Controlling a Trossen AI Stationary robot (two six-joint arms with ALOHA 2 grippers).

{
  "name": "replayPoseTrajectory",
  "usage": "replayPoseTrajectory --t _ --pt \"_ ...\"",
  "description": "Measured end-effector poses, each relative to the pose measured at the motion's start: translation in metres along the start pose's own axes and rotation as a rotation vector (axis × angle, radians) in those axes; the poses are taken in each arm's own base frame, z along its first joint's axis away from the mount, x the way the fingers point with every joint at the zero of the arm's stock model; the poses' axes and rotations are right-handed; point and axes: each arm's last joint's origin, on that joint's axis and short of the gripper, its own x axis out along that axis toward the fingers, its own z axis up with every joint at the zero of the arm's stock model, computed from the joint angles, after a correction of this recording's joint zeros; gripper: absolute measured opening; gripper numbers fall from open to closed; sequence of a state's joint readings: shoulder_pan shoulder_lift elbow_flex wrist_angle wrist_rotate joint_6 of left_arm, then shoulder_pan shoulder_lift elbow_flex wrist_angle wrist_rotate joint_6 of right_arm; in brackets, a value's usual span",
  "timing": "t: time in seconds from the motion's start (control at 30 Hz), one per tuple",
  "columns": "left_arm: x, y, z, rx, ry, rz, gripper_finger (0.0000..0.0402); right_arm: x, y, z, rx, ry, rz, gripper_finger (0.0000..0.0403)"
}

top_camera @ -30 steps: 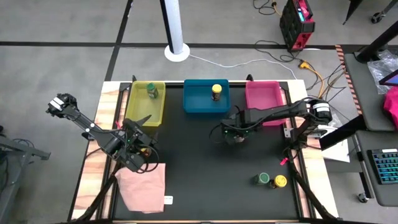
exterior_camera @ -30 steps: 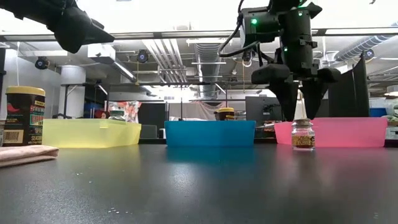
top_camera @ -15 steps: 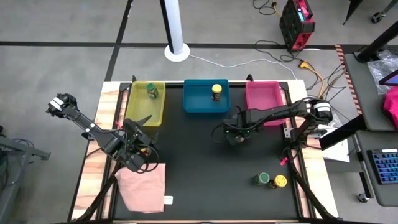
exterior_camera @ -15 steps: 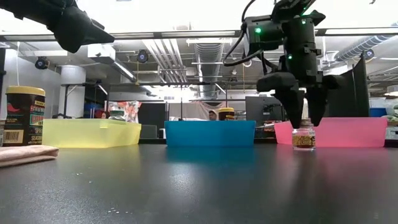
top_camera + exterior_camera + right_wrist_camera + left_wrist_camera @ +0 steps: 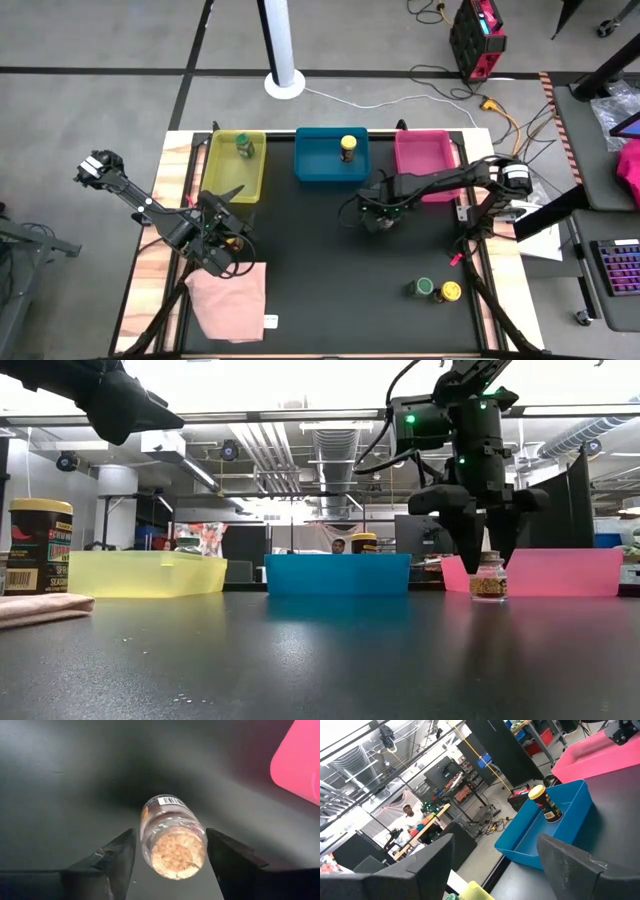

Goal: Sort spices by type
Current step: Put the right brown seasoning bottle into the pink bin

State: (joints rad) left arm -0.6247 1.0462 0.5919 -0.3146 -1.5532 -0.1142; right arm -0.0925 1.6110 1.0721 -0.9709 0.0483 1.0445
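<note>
The right gripper (image 5: 486,555) hangs spread over a cork-topped spice jar (image 5: 172,837) standing on the black table (image 5: 330,270) near the pink bin (image 5: 424,160) at the far edge, fingers flanking it without touching. The left gripper (image 5: 222,240), by the pink cloth (image 5: 230,298) at the left edge, is open (nothing between its fingers). Other jars: one each in the yellow bin (image 5: 236,170) and blue bin (image 5: 330,160), two near the front right corner.
</note>
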Motion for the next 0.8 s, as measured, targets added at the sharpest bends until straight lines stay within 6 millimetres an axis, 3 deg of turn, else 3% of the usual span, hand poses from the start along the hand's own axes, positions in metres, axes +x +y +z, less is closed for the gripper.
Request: replayPoseTrajectory --t 0.27,0.8 --pt "0.0 0.0 0.0 0.0 0.0 0.0 0.0268 0.002 0.001 0.001 -0.001 0.002 0.003 0.0167" --pt "0.0 0.0 0.0 -0.004 0.0 0.0 0.0268 -0.008 0.004 -0.001 -0.003 0.005 0.052 0.0167"
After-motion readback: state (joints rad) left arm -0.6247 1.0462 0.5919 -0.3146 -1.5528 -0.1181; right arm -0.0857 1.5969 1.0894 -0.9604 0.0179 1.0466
